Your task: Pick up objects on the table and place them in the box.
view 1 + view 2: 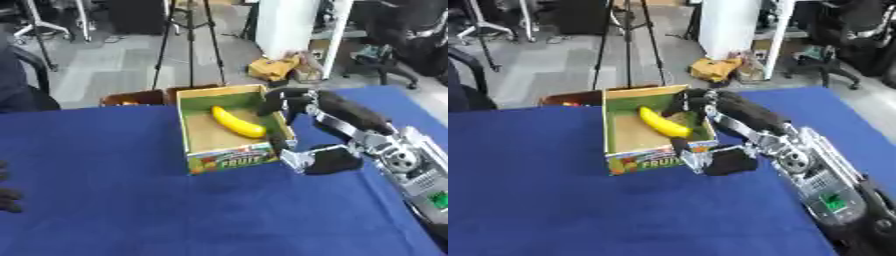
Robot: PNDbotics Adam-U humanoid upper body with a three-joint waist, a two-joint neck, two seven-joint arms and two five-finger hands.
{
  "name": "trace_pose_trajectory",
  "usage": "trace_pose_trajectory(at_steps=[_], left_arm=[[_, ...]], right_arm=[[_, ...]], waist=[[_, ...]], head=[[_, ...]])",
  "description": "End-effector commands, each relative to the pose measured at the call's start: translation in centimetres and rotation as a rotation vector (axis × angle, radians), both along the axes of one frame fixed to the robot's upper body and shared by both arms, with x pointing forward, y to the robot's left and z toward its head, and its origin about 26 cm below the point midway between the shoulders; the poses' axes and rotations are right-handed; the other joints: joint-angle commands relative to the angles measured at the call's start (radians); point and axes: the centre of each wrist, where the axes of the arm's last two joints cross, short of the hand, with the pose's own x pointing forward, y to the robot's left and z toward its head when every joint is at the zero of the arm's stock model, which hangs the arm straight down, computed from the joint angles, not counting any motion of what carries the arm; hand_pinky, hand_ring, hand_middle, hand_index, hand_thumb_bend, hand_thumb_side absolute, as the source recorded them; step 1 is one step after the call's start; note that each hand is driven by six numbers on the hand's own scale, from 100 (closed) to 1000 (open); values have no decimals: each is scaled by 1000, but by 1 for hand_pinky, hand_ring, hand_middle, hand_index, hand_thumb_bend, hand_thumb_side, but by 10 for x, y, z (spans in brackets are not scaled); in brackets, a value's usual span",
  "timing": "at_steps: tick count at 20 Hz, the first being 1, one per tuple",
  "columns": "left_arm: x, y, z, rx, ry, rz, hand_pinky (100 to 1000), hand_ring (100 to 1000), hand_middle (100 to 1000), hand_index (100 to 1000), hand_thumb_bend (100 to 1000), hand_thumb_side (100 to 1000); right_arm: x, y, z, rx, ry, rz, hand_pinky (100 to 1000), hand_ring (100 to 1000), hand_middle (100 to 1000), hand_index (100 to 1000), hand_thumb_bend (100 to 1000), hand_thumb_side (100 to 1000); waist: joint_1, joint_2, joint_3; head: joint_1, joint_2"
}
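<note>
the banana lies in the box; the right robot hand hovers at its far right rim, fingers relaxed and empty, best lifted straight up, clear of the wall.

The only writing that can be read is on the near outer wall of the box, which stands on the blue bench. There a printed band of bright colours carries the word "FRUIT" in large yellow-green capitals; in the left eye view it sits toward the 5 o'clock corner of the box, and in the right eye view the same word shows just at 9 o'clock of the robot hand. Smaller print or pictures at 9 o'clock of that word are too blurred to read. A green patch on the robot's forearm bears marks that cannot be read.
</note>
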Motion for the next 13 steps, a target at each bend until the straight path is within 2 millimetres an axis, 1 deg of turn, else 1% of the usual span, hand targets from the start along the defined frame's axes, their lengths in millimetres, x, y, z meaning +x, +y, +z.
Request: trace_pose_trajectory(at_steps=[1, 3, 4, 5, 6, 7, 9, 10, 11, 12, 13], left_arm=[[0, 15, 12, 40, -45, 46, 461, 542, 792, 654, 620, 831], [-2, 30, 22, 72, -88, 102, 466, 556, 798, 651, 573, 846], [-4, 40, 28, 91, -110, 138, 468, 561, 800, 652, 565, 849], [-6, 50, 32, 110, -129, 178, 475, 586, 812, 655, 544, 869], [-9, 60, 37, 130, -146, 219, 477, 597, 819, 656, 535, 875], [-13, 70, 40, 149, -158, 259, 482, 611, 827, 660, 522, 890], [-21, 91, 46, 186, -173, 342, 490, 615, 826, 663, 533, 916], [-26, 101, 47, 202, -172, 388, 491, 614, 825, 663, 535, 923], [-30, 109, 46, 212, -169, 433, 492, 601, 811, 663, 556, 936], [-35, 118, 44, 221, -157, 483, 492, 596, 806, 662, 570, 941], [-41, 126, 41, 229, -143, 535, 490, 587, 797, 657, 579, 952]], right_arm=[[-8, -8, 10, 0, -46, 16, 605, 910, 789, 840, 100, 443], [-12, -23, 10, 0, -56, 1, 628, 896, 816, 829, 100, 449], [-15, -32, 11, -1, -64, -11, 635, 892, 822, 829, 100, 451], [-17, -40, 12, -3, -70, -30, 660, 883, 838, 825, 100, 410], [-20, -49, 14, -4, -73, -60, 669, 882, 843, 825, 100, 355], [-23, -56, 15, -4, -75, -93, 687, 888, 853, 825, 100, 186], [-27, -70, 11, 18, -76, -173, 683, 900, 860, 815, 100, 100], [-28, -79, 5, 40, -69, -225, 678, 902, 858, 814, 100, 100], [-28, -88, -2, 60, -59, -284, 650, 900, 848, 802, 100, 100], [-29, -98, -11, 85, -46, -346, 635, 900, 842, 794, 100, 177], [-31, -108, -21, 114, -29, -410, 596, 881, 815, 773, 100, 291]], waist=[[-6, -26, -13], [-10, -40, -34], [-12, -47, -48], [-14, -57, -64], [-15, -65, -79], [-17, -74, -93], [-20, -87, -122], [-22, -95, -138], [-22, -103, -148], [-22, -111, -160], [-23, -118, -169]], head=[[-31, -6], [-40, -9], [-37, -11], [-32, -11], [-26, -13], [-20, -17], [-7, -26], [2, -27], [10, -28], [20, -31], [28, -34]])
